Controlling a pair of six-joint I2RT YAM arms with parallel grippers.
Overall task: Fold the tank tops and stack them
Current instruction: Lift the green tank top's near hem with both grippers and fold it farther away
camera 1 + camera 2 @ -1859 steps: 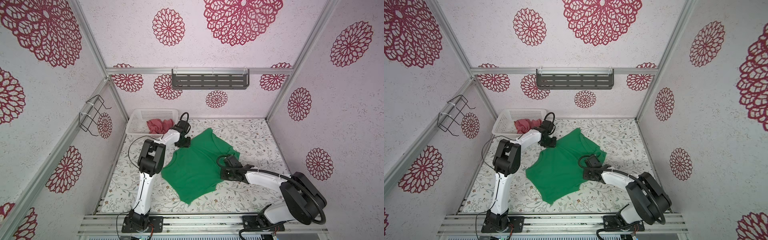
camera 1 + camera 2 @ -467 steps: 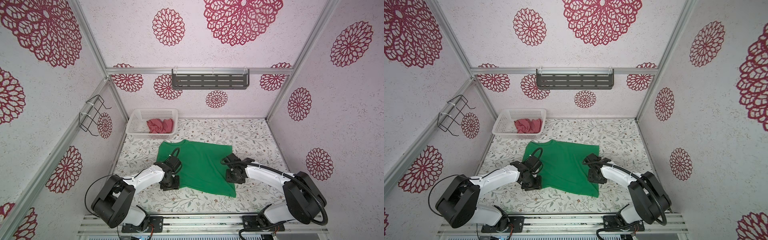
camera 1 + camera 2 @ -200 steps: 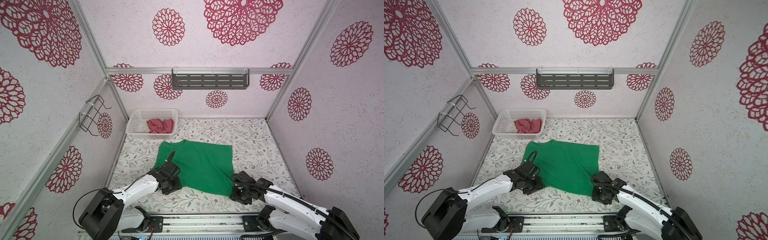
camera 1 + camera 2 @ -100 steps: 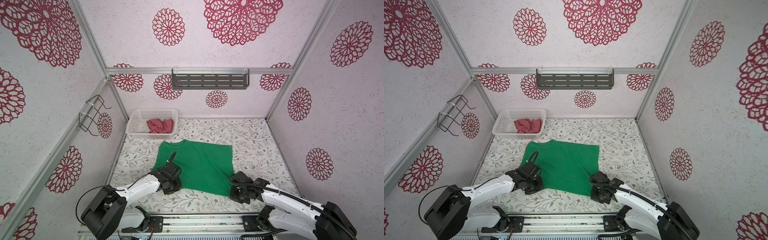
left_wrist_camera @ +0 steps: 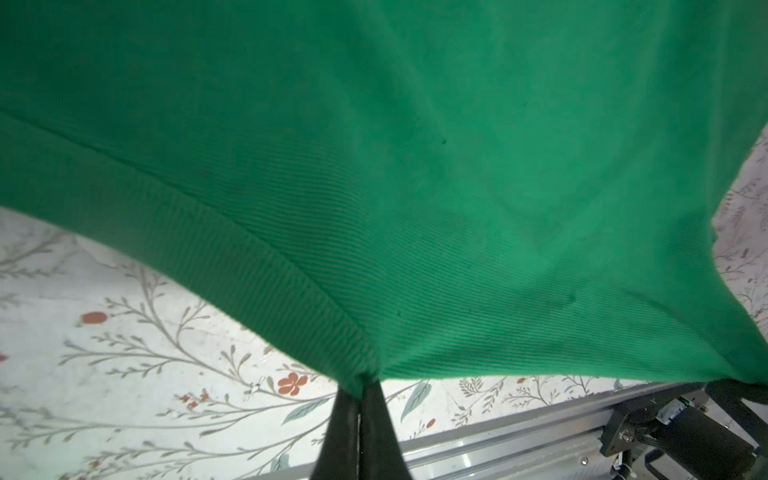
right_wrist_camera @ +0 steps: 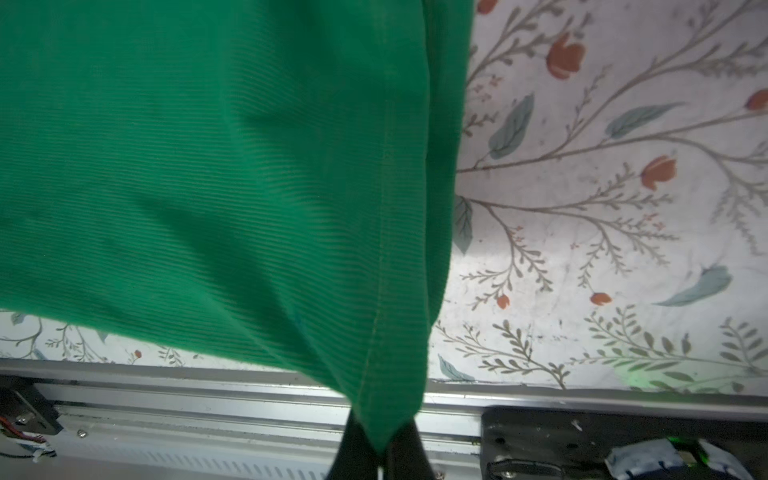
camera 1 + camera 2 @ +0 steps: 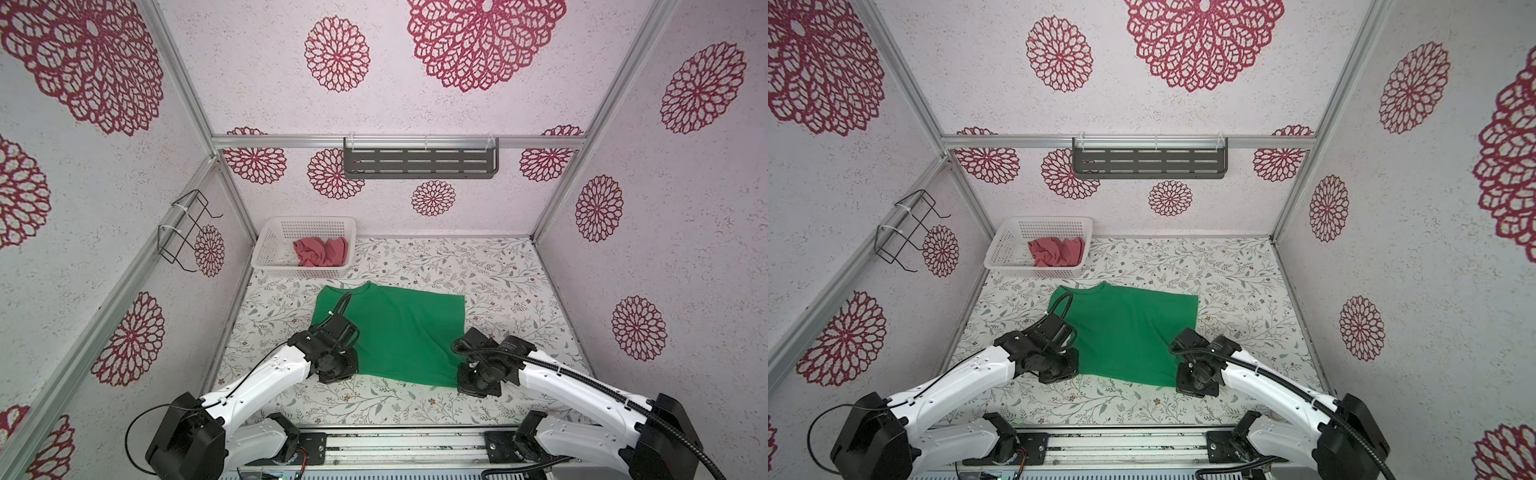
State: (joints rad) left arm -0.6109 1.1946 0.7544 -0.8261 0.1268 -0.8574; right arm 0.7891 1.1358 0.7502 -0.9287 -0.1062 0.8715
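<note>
The green tank top (image 7: pixel 399 332) (image 7: pixel 1129 332) lies spread flat on the floral table in both top views. My left gripper (image 7: pixel 337 370) (image 7: pixel 1059 370) sits at its near left corner. In the left wrist view the gripper (image 5: pixel 360 388) is shut on that corner, and the green cloth (image 5: pixel 415 166) fans out from the fingers. My right gripper (image 7: pixel 478 380) (image 7: pixel 1196 382) is at the near right corner. The right wrist view shows it (image 6: pixel 382 446) shut on the hem tip of the green top (image 6: pixel 208 166). The rose-red tank top (image 7: pixel 320 251) (image 7: pixel 1057 251) lies crumpled in the basket.
The white perforated basket (image 7: pixel 299 272) (image 7: pixel 1034 272) stands at the back left. A dark slotted shelf (image 7: pixel 419 162) hangs on the back wall and a wire rack (image 7: pixel 187 228) on the left wall. A metal rail (image 7: pixel 395 444) runs along the front edge.
Both grippers have closed on the near corners of the green top within the last second. The right gripper edged in toward its corner. The top itself lies straighter than several seconds ago.
</note>
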